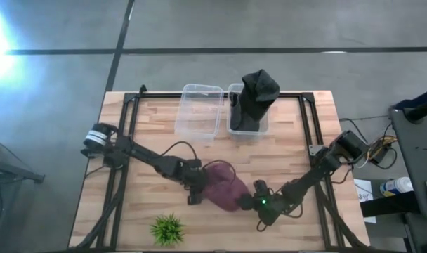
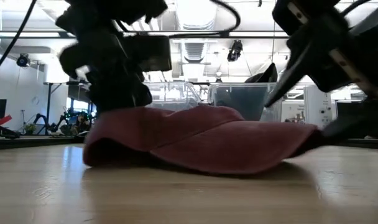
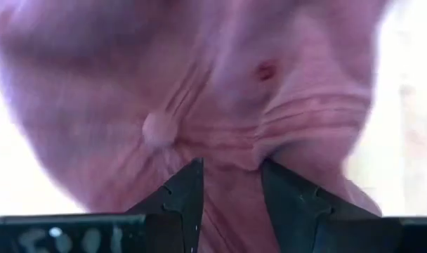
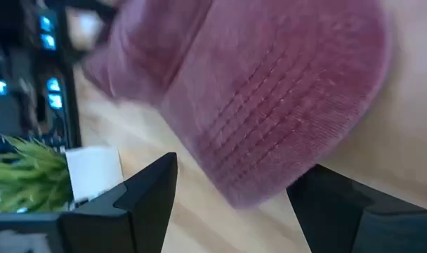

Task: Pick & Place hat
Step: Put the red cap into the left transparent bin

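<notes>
High view: the hat [image 1: 225, 188], a maroon cap, lies on the table [image 1: 298, 140] near its front edge, about midway between the two arms. Its long axis runs left to right, crown toward the left arm, brim toward the right arm.

Left gripper [image 1: 196, 184] is at the crown's left side. In the left wrist view its fingers stand close together with a fold of crown fabric pinched between them, just beside the top button [image 3: 159, 129]; judged as gripping the hat.

Right gripper [image 1: 259, 202] is at the brim's right edge. In the right wrist view its fingers are spread wide, with the brim's edge lying between them but not yet gripped; it holds nothing.

Two clear bins stand at the far edge. The left bin [image 1: 199, 109] appears empty; the right bin [image 1: 234, 119] already holds a dark hat [image 1: 257, 95].

Judgement: both grippers are about equally near, but only the left has a hold. The lift therefore turns on the left arm, and the carry runs from the near edge toward the far bins.
</notes>
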Controlling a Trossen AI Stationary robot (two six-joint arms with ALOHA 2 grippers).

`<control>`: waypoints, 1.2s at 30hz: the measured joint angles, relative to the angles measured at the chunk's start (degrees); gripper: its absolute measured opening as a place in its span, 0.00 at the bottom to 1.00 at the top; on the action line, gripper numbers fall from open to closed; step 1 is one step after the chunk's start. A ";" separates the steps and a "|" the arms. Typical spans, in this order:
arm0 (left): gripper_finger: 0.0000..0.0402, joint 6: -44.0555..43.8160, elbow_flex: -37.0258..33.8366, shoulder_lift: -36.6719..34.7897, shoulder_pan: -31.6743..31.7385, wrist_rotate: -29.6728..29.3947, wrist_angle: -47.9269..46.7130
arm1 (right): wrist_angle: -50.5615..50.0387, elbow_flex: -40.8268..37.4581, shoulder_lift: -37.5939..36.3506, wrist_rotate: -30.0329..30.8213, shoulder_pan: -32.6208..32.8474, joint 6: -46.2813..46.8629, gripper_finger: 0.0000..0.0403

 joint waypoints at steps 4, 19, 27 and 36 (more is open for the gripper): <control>0.34 -0.44 0.02 0.00 -2.11 0.07 3.25 | 0.42 0.00 -0.39 2.23 -2.29 -3.43 0.62; 0.34 -5.53 3.39 -1.83 -3.48 -1.65 -3.57 | 7.18 -0.04 -3.55 -6.28 -10.37 -26.10 0.12; 0.34 -21.02 5.05 -15.06 -6.49 -16.76 -11.55 | 1.03 -0.09 -15.80 -7.34 -14.51 -48.07 0.04; 0.34 -28.94 6.56 -32.51 -8.22 -37.71 -12.36 | -0.56 6.02 -31.26 -19.20 -26.22 -75.16 0.04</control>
